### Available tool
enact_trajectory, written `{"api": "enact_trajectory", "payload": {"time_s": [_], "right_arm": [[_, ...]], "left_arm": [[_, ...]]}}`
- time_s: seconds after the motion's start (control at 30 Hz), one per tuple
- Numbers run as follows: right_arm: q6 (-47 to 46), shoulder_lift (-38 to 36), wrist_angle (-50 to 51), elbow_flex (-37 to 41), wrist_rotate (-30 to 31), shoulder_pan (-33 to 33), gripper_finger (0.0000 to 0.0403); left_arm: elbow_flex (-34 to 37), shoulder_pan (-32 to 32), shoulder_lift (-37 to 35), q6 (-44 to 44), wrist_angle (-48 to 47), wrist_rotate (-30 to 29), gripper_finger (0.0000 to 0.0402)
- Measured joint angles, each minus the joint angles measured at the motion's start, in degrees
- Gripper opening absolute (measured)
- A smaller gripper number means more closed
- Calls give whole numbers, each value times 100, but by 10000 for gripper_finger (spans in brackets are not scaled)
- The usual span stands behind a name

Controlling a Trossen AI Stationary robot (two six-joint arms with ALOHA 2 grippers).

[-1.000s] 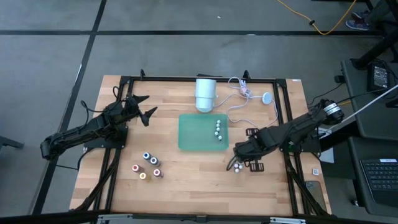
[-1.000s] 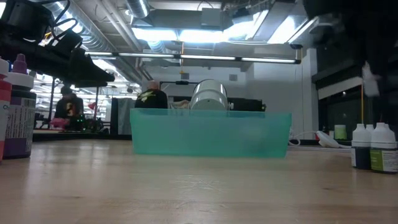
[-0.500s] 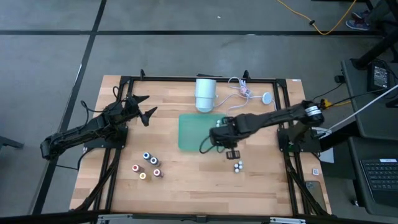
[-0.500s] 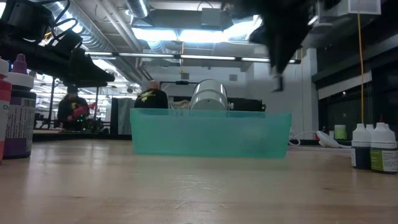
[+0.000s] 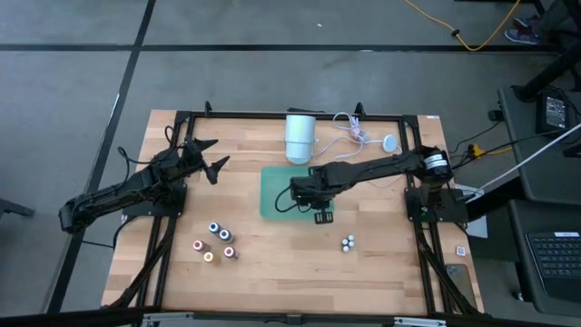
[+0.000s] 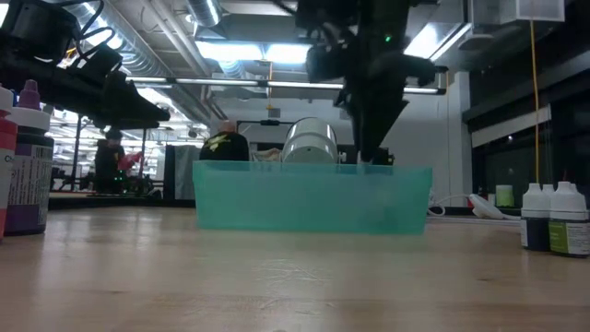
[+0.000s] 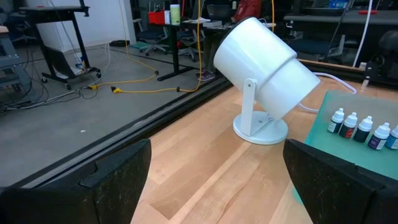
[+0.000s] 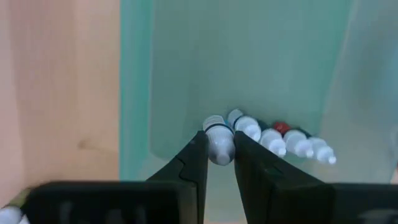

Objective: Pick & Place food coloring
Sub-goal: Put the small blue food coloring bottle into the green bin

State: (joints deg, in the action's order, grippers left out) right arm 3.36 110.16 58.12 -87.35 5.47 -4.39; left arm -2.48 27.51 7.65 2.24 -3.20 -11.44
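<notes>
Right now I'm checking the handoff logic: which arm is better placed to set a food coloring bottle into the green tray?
Right. The right gripper hangs over the green tray, shut on a bottle. The left gripper waits apart, open.

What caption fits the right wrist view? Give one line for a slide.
Right claw holds a white-capped food coloring bottle over the green tray, beside the bottles already lined up inside.

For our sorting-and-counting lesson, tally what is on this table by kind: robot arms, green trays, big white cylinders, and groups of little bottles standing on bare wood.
Robot arms: 2 (left arm, right arm)
Green tray: 1
White cylinder: 1
Bottle groups on bare wood: 2 (left group, right group)
Total: 6
</notes>
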Motion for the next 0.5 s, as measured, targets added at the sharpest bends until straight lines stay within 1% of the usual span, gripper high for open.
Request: {"api": "enact_trajectory", "payload": {"time_s": [0.13, 0.3, 0.5], "right_arm": [[144, 187, -205, 0, -6, 91, 66], [148, 339, -483, 86, -71, 160, 73], [142, 370, -722, 429, -69, 166, 67]], "left_arm": [[0, 2, 1, 0, 0, 0, 361], [-1, 0, 0, 0, 0, 0, 361], [-1, 0, 1, 0, 0, 0, 361]]}}
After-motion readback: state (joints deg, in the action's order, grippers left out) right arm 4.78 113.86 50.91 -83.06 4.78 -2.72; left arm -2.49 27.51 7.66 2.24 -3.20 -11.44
